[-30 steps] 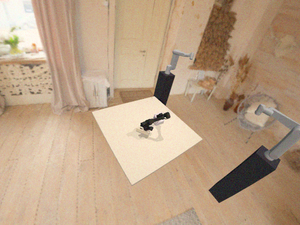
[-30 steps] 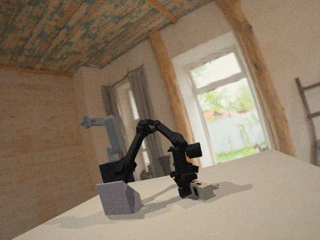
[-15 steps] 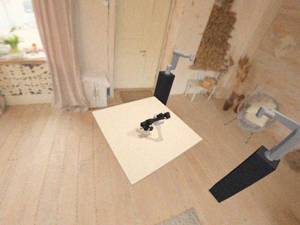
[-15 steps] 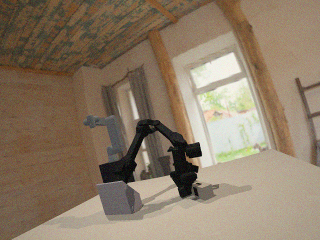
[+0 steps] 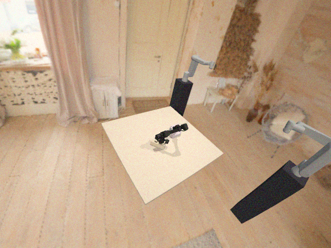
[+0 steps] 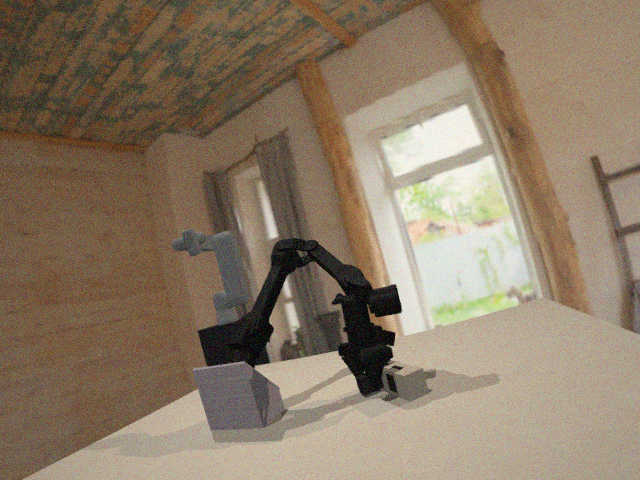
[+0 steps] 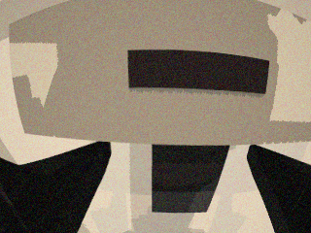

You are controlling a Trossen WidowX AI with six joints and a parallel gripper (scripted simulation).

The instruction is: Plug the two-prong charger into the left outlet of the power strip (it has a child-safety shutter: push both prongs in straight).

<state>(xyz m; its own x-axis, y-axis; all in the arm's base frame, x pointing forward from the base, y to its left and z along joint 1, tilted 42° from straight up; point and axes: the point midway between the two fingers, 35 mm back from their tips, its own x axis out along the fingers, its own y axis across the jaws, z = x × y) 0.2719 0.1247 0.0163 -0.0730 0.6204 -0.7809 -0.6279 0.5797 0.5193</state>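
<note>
Wrist view, tool (image 7: 155,220) wide open and holding nothing, dark charger (image 7: 189,178) between its fingers, strip (image 7: 150,84) beyond on surface (image 6: 465,413).

black arm (image 6: 330,268), grey power strip (image 6: 413,381), cream table (image 5: 138,170)

From the top, the power strip (image 5: 156,144) is too small to show its outlets; the gripper (image 5: 162,139) partly hides it.

Power strip (image 6: 413,381) on table (image 6: 516,413), beside arm (image 6: 356,289).
</note>
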